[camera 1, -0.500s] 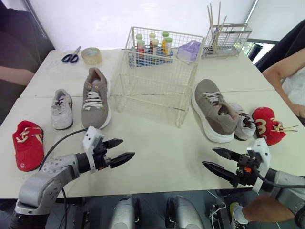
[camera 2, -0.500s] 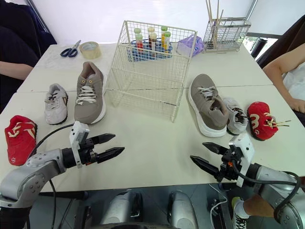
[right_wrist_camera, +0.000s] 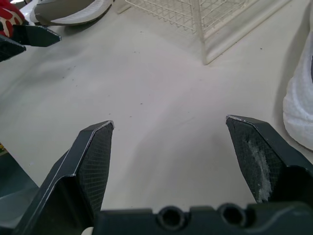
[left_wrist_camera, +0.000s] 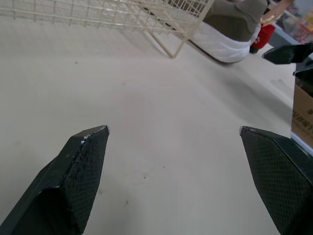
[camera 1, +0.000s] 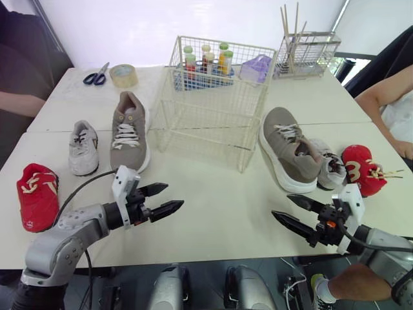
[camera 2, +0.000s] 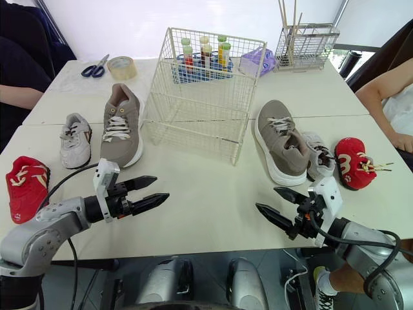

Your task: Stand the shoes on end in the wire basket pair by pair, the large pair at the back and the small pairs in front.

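The wire basket (camera 2: 203, 97) stands upright in the middle of the desk (camera 2: 206, 187), and all six shoes lie flat on the desk outside it. To its left is one large taupe shoe (camera 2: 120, 126) with a small grey shoe (camera 2: 75, 139) just beside it and a red shoe (camera 2: 24, 184) further out, near the desk edge. To its right lies the other taupe shoe (camera 2: 279, 142), with the second grey shoe (camera 2: 317, 155) touching it and the second red shoe (camera 2: 352, 171) just beyond. The red shoes carry white markings, but I cannot read them as writing.

My left gripper (camera 2: 161, 187) hovers open over bare desk in front of the left shoes, holding nothing. My right gripper (camera 2: 266, 198) is open too, empty, in front of the right-hand shoes.

Behind the basket are a rack of coloured bottles (camera 2: 203, 61) whose labels are too small to read, scissors (camera 2: 95, 66), a tape roll (camera 2: 121, 66) and a wire holder with sticks (camera 2: 306, 42). A person's arm (camera 2: 387, 103) rests at the right edge.
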